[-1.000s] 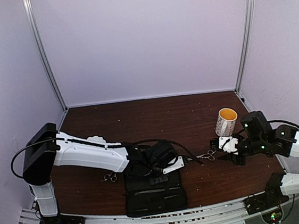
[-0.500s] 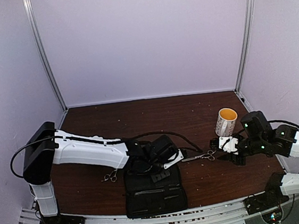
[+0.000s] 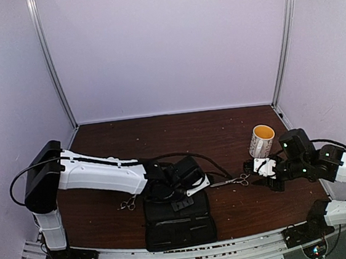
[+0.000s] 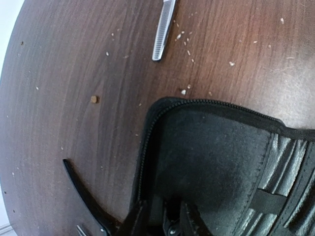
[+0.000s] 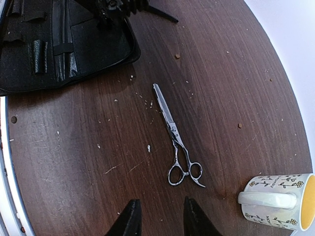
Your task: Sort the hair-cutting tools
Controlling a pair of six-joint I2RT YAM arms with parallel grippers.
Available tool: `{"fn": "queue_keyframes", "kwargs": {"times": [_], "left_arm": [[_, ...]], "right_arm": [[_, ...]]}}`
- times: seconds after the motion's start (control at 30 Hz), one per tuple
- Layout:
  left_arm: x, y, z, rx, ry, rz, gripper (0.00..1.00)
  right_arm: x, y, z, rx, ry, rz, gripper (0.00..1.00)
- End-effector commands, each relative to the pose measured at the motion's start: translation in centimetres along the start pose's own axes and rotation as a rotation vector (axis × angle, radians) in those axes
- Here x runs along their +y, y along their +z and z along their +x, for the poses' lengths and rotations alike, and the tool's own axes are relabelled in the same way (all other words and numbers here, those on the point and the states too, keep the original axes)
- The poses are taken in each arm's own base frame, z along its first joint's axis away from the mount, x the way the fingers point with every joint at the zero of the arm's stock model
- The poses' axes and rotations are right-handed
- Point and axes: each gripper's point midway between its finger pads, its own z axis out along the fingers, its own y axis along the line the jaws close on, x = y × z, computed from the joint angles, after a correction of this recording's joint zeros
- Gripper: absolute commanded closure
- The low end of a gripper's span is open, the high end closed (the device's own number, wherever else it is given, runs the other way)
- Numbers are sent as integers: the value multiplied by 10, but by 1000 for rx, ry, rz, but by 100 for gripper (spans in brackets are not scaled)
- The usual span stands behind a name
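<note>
Silver thinning scissors [image 3: 231, 181] lie on the brown table between the arms, and also show in the right wrist view [image 5: 176, 137]. A second pair of silver scissors [image 3: 128, 204] lies left of the open black case [image 3: 179, 221]. My left gripper [image 3: 186, 197] hovers over the case's far right corner [image 4: 162, 105]. Its fingers [image 4: 134, 222] stand a little apart with something dark between them. A thin black pointed piece [image 4: 81, 191] lies on the table beside them. My right gripper [image 5: 161, 219] is open and empty, just short of the scissors' ring handles.
A white mug [image 3: 262, 140] with a yellow inside stands far right, and appears sideways in the right wrist view [image 5: 275, 199]. The tip of the scissors' blade [image 4: 164, 29] points toward the case. Crumbs dot the table. A metal rail runs along the near edge.
My left gripper has stayed almost in place over the case's far right corner. The right arm and both pairs of scissors have not moved.
</note>
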Motion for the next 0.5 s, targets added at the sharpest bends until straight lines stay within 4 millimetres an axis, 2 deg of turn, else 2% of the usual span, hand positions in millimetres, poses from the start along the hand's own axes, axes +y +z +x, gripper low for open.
{"fn": "queue_keyframes", "kwargs": {"times": [0.0,0.07,0.2,0.27,0.33,0.47], "left_arm": [[16,-40,-25,-102,15,2,68],[23,-59,-33,-134,48,-1,65],[71,-84,-26,-142,-12,-86,56],[95,-82,-13,-125,-96,-95,54],[110,-73,3,-100,-183,-83,53],[117,-53,20,-64,-269,-21,54]], "right_arm": [[-2,-2,1,-2,9,17,69],[-2,-2,1,-1,11,15,69],[-1,-2,1,-2,11,4,69],[-1,-1,1,0,10,3,70],[-2,-2,1,-1,10,7,69],[-2,-1,2,1,13,13,69]]}}
